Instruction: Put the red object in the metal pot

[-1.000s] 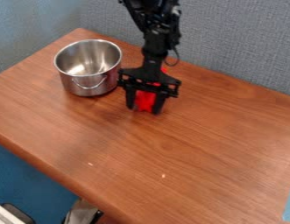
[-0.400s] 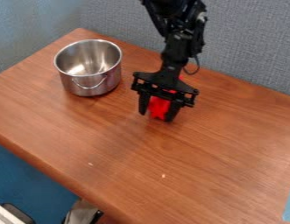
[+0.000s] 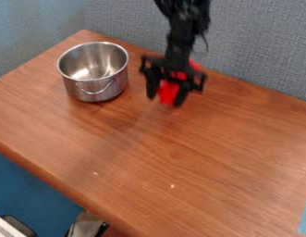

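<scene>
Lifted off the table [image 3: 180,176], the bright red stick-like block [image 3: 171,89] hung clamped in the hand [image 3: 173,93].
Carry to the shiny round steel pot [image 3: 93,70] remained.

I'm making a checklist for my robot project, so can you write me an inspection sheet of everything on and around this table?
Surface: brown wooden table, bare apart from the pot.
Job's things: the metal pot stands upright near the back left corner and looks empty; the red object is between the gripper's fingers, apparently lifted off the wood, to the right of the pot and not over it.
Clutter: nothing seen.
Grippers: the one gripper points down, closed on the red object.
Cables: a dark cable seems to run along the arm; too blurred to be sure.
Surroundings: grey-blue wall behind, blue floor at the lower left.
</scene>
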Available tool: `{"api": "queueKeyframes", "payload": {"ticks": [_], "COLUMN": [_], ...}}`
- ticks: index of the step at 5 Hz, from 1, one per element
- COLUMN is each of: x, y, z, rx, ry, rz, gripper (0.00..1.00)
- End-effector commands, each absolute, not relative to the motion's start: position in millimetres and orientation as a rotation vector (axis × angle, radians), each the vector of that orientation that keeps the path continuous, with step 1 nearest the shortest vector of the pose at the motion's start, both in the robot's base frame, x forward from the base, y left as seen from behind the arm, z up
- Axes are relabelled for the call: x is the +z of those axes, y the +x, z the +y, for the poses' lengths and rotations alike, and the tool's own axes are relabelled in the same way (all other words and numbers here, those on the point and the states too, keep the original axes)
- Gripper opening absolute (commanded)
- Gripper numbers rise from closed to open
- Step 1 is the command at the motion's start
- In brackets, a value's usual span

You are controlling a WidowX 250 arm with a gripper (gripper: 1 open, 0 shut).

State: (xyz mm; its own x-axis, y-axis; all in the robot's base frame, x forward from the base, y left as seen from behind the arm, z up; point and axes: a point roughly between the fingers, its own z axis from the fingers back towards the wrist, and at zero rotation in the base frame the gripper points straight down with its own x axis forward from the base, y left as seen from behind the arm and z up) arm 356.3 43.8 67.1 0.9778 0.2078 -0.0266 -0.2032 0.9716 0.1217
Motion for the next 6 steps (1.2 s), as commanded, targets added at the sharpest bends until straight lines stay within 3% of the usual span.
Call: {"api": "queueKeyframes", "payload": {"ticks": [1,2,4,5,6], "x": [141.1,171.8,104.4,83.5,84.8], "y": [367.1,355.7,365.9,366.0,364.1], "z": [55.2,48.5,46.7,44.9,50.8], "rx": [0.281,0.322,0.176,0.139,0.121], "ry": [0.08,0.042,0.056,0.042,0.021], "rz": [-0.105,-0.133,-0.127,-0.098,-0.101], "gripper": [0.0,0.0,0.0,0.0,0.0]}}
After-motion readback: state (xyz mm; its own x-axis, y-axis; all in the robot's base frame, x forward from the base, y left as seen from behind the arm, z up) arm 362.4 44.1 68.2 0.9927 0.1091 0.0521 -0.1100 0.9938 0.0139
